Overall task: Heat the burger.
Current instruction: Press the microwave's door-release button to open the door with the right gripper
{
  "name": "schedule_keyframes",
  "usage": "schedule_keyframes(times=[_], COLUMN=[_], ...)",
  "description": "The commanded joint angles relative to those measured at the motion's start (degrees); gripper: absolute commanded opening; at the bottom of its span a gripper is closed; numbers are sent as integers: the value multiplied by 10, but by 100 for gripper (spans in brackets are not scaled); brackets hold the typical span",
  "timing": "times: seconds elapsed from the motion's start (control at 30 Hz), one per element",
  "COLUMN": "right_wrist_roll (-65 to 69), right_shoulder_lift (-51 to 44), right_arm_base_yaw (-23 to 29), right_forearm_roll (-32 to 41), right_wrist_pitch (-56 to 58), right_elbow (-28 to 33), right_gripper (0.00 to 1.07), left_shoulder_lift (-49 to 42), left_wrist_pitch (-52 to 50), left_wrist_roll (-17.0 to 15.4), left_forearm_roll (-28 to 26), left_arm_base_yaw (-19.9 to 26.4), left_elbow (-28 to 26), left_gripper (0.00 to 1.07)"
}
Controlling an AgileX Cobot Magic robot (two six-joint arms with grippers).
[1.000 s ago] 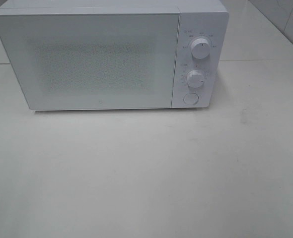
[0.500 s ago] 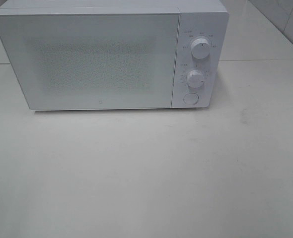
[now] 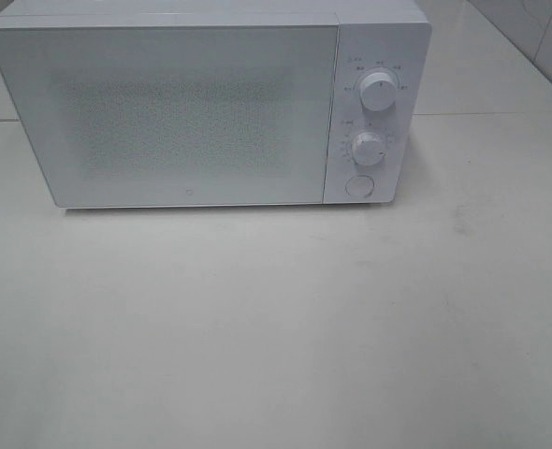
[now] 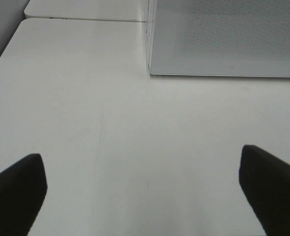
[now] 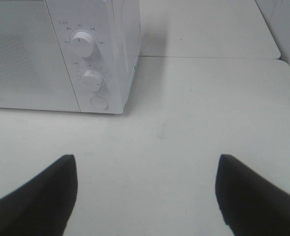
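The burger is out of view in every frame. A white microwave (image 3: 206, 103) stands at the back of the table with its door (image 3: 168, 117) shut. It has two round knobs (image 3: 377, 92) and a round button (image 3: 358, 186) on its right panel. In the left wrist view my left gripper (image 4: 142, 184) is open over bare table, with the microwave's (image 4: 223, 37) lower left corner ahead of it. Likewise open and holding nothing, my right gripper (image 5: 147, 189) faces the microwave's (image 5: 93, 54) knob panel. Neither arm shows in the high view.
The white table (image 3: 276, 327) stretches in front of the microwave. A seam between table tops (image 3: 491, 114) runs behind, and a tiled wall (image 3: 538, 37) rises at the back right.
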Motion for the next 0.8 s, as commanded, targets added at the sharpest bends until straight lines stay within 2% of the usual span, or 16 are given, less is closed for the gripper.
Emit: schedule_keyframes(times=[0.03,0.3,0.4,0.8], right_wrist_roll=[-2,-2,-2,-1], right_shoulder_lift=[26,113,175,298], right_arm_base_yaw=[-3,-3,-3,-3], right_forearm_roll=[5,9,9,9], right_wrist_pitch=[-43,-151,-208,-304], right_elbow=[6,21,21,21], right_gripper=[75,75,75,75], left_shoulder_lift=[-9,-9,-9,-9], left_wrist_pitch=[-6,-6,-6,-6], left_wrist_roll=[-3,-3,-3,-3], left_forearm_roll=[-2,-2,-2,-2], left_arm_base_yaw=[2,2,2,2], left_elbow=[2,2,2,2], left_gripper=[100,100,100,100])
